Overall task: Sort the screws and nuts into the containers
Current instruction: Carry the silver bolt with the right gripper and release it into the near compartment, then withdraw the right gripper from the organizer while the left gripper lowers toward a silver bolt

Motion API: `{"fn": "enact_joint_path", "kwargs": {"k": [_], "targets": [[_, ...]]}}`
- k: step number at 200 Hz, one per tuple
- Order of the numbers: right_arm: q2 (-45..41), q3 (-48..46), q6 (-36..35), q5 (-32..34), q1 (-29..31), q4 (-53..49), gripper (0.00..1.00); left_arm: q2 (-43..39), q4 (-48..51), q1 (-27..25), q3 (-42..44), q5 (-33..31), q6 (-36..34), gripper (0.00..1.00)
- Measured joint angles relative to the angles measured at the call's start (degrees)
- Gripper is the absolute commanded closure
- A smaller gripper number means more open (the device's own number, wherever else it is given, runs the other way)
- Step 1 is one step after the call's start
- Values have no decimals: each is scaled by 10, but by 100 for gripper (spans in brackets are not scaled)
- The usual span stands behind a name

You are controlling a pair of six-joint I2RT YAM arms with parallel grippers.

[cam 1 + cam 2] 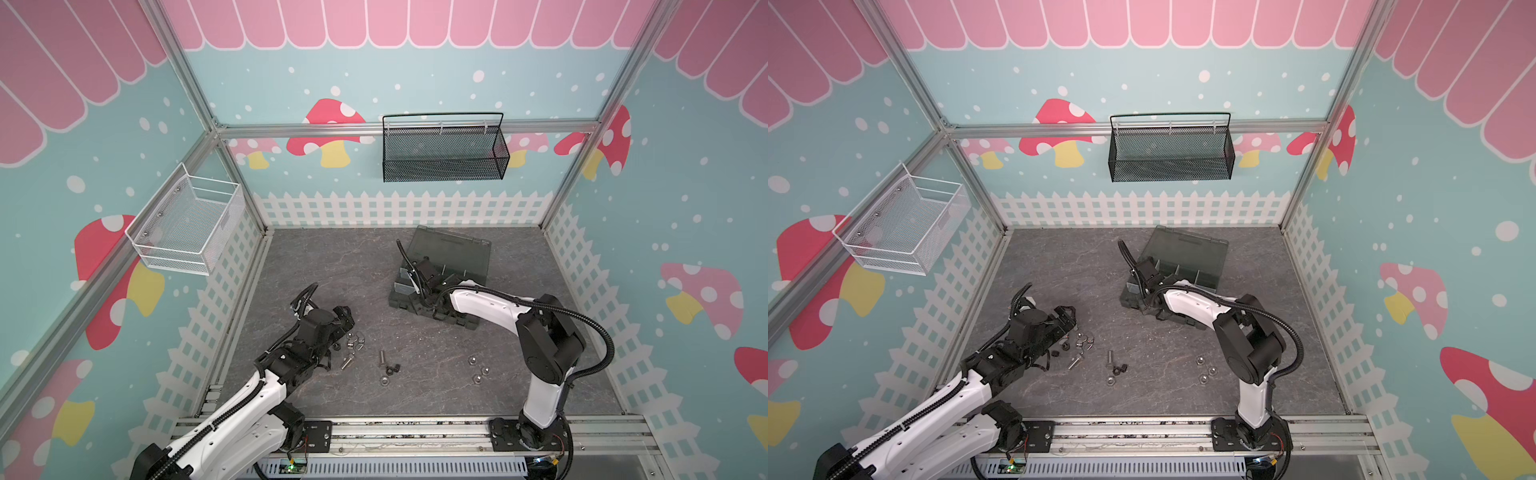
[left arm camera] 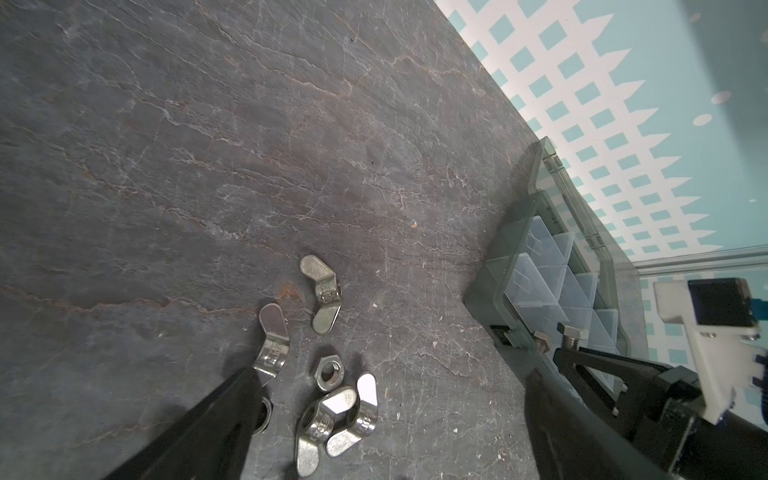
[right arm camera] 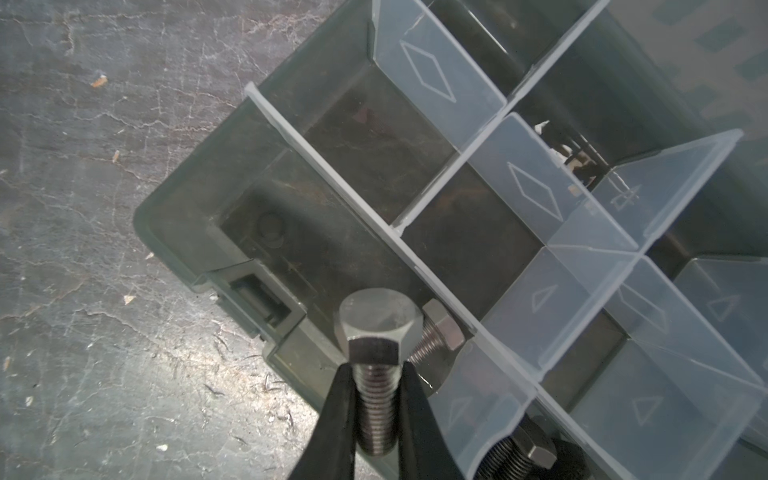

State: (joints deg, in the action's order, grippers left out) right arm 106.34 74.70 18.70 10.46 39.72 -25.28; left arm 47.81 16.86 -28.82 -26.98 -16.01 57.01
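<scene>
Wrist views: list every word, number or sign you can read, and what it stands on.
wing nuts: stamped marks on the hubs, too blurred to read.
translucent dividers: embossed diamond and triangle outlines, no letters.
Nothing else in either wrist view carries text.

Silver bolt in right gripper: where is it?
Right wrist view: silver bolt, in the right gripper, hangs over the organiser box's corner compartment beside another screw; in both top views, at the box's left end.

In both top views the right arm [image 1: 486, 305] hides most compartments [image 1: 1185, 273] of the organiser box [image 1: 451, 249].
</scene>
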Motion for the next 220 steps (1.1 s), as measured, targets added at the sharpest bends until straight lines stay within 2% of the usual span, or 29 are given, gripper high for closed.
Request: {"fn": "enact_joint_path", "kwargs": {"k": [40, 76, 135, 220], "targets": [[15, 2, -7, -10, 0, 5, 69, 2, 0, 6, 0, 8, -2, 0], [15, 3, -10, -13, -3, 16, 57, 3, 0, 9, 0, 16, -2, 0], [2, 3, -12, -12, -3, 15, 50, 7, 10, 16, 0, 28, -7, 1], [-101, -45, -6, 18, -3, 28, 41, 24, 50, 23, -4, 54, -23, 2]]}}
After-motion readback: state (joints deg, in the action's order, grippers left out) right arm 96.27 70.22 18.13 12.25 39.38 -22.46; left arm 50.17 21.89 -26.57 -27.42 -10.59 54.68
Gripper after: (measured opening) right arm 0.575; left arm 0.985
